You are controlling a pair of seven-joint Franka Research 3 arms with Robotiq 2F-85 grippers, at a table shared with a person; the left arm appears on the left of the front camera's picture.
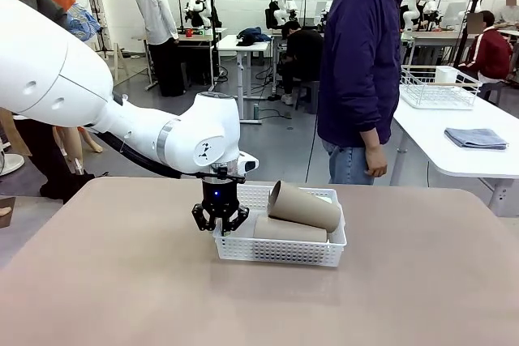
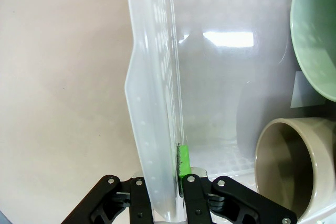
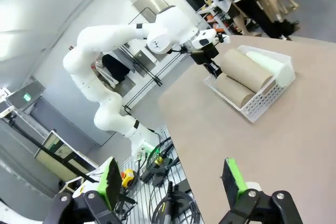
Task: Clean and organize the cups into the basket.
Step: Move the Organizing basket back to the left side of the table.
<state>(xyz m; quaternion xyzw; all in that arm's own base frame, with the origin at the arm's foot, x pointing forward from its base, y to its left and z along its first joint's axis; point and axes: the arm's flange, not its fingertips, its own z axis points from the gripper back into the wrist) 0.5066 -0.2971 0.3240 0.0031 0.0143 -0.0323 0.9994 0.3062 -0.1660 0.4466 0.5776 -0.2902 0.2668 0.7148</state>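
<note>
The white basket (image 1: 280,253) sits mid-table. Two brown cups lie on their sides in it: one cup (image 1: 304,206) rests tilted on top of the other brown cup (image 1: 288,230). A sliver of a mint green cup (image 1: 324,198) shows behind them. My left gripper (image 1: 220,220) points down at the basket's left end, shut on its wall. In the left wrist view my left gripper (image 2: 163,182) straddles the translucent basket wall (image 2: 152,77), with the mint cup (image 2: 317,40) and a brown cup (image 2: 294,166) inside. My right gripper (image 3: 172,182) hangs open and empty, far from the basket (image 3: 262,103).
A person in a dark jacket (image 1: 361,54) stands at the table's far side, one hand (image 1: 375,164) hanging down. Behind, another table holds a white wire basket (image 1: 438,87) and a folded grey cloth (image 1: 476,137). Bare brown tabletop (image 1: 122,281) surrounds the basket.
</note>
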